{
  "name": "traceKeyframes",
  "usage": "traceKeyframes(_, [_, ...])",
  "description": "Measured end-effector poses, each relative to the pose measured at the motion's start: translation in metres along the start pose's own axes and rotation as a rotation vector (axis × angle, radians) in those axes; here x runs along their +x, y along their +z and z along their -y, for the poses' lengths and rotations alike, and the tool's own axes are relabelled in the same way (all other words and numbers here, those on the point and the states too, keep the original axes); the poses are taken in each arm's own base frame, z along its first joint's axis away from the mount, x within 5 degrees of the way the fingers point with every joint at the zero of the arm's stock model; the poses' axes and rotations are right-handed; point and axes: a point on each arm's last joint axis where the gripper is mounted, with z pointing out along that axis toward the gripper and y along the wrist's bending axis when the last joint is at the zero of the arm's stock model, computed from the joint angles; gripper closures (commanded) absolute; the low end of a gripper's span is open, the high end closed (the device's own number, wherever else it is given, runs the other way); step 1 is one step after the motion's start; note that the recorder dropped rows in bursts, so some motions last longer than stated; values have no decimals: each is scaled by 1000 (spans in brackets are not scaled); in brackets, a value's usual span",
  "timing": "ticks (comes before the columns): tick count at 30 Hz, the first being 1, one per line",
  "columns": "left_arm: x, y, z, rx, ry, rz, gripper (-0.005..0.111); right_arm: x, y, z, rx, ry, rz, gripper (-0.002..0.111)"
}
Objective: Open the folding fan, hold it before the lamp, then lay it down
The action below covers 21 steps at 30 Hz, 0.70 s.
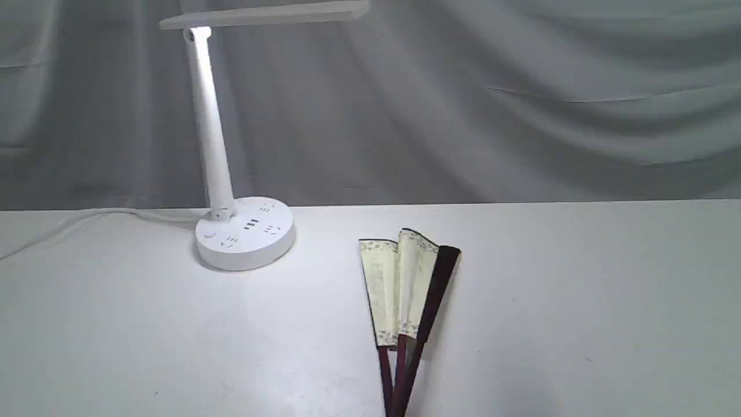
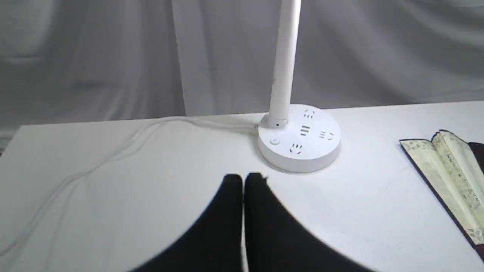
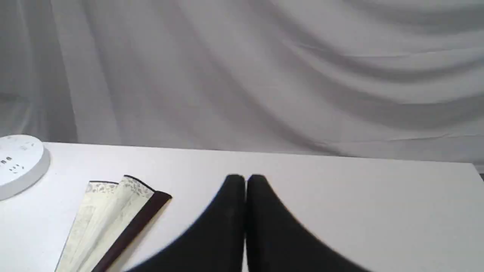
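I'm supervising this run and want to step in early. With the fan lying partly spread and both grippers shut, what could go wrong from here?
1. The folding fan lies flat on the table, so a pinch on its thin edge may slip or crease the paper.
2. The lamp has a tall, slim stem, and a raised fan could knock it.
3. The cord trails across the table on the side of the left gripper and might snag.
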Motion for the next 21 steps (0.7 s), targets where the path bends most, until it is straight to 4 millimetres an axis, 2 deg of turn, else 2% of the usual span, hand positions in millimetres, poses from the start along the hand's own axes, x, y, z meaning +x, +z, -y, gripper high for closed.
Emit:
traceKeyframes(5, [3,22,0,-1,1,-43,107,5,20,1,2,3,-44,108])
traceKeyframes(21, [20,72,0,3,-7,-185,107,28,73,2,-8,51,-193,108])
